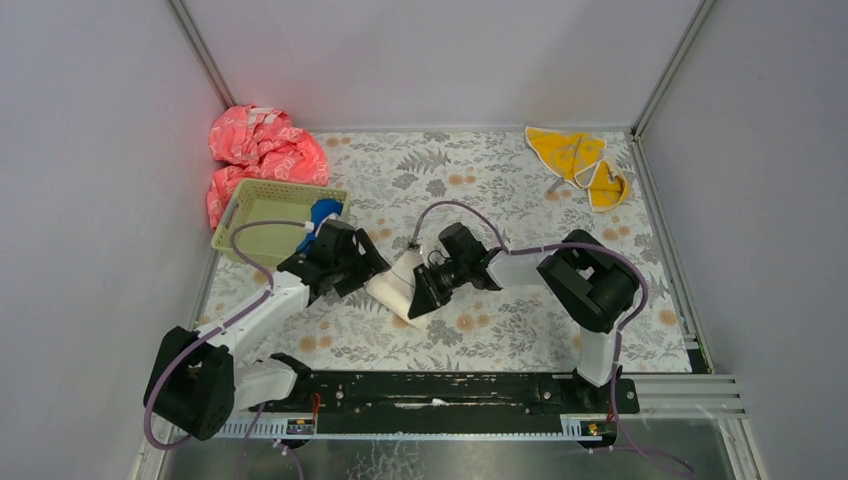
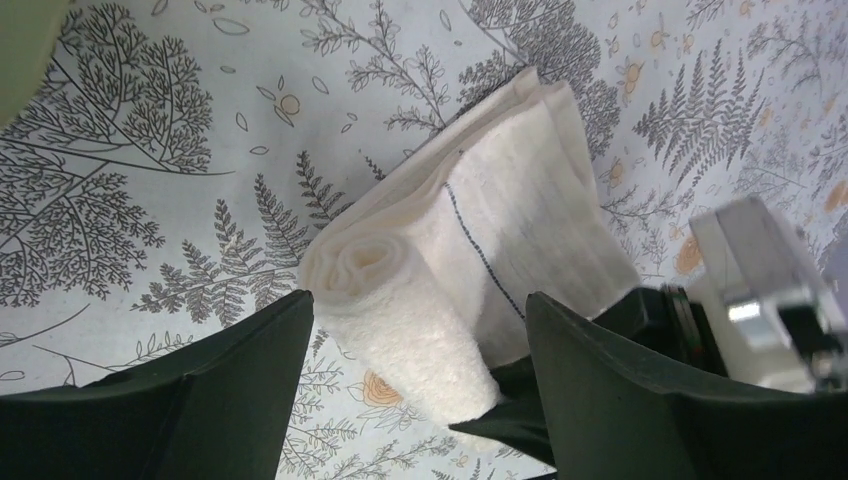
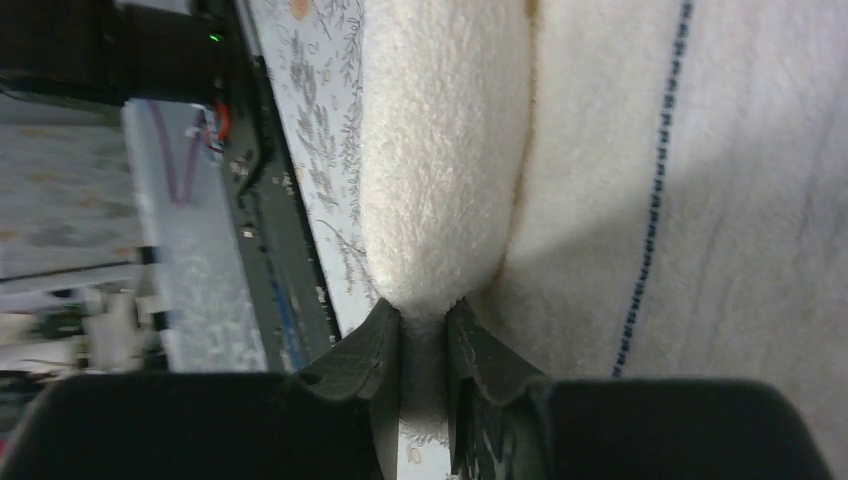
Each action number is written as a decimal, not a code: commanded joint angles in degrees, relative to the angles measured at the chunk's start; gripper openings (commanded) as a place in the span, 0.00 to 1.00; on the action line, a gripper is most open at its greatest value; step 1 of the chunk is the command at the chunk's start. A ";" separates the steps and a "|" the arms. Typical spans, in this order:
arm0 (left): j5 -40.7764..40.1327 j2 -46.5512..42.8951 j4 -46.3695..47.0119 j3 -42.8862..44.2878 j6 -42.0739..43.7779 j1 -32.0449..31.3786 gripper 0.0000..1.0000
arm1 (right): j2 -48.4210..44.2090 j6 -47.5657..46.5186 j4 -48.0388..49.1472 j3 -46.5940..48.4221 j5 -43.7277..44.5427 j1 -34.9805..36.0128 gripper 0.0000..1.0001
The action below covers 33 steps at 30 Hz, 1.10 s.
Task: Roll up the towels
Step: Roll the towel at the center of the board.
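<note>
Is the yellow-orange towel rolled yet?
No, the yellow-orange towel lies loose and crumpled at the far right of the top view, with no roll formed.

right gripper (image 3: 424, 325): fingers nearly together, pinching the roll's end
cream-white towel (image 3: 450, 140): thick roll left, flat part right
blue dashed stitching (image 3: 655, 170): runs along flat part
floral table cover (image 3: 315, 130): left of roll

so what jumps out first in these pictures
The half-rolled white towel mid-table, with the right gripper pinching the roll and the left gripper open around it. Then the colours at the back: a pink cloth in the far left corner behind a green basket, a yellow towel far right.
</note>
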 commanded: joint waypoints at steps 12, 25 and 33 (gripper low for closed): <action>2.64 5.42 4.18 -1.66 -2.06 -2.47 0.71 | 9.81 16.75 6.59 -2.21 -11.44 -8.37 0.13; -0.25 13.83 6.53 -2.40 -1.13 -2.73 0.57 | -2.37 2.25 -9.85 0.56 4.23 -7.94 0.38; 0.28 15.81 6.74 -2.25 -0.31 -2.73 0.53 | -17.08 -10.85 -17.07 1.76 30.54 4.20 0.61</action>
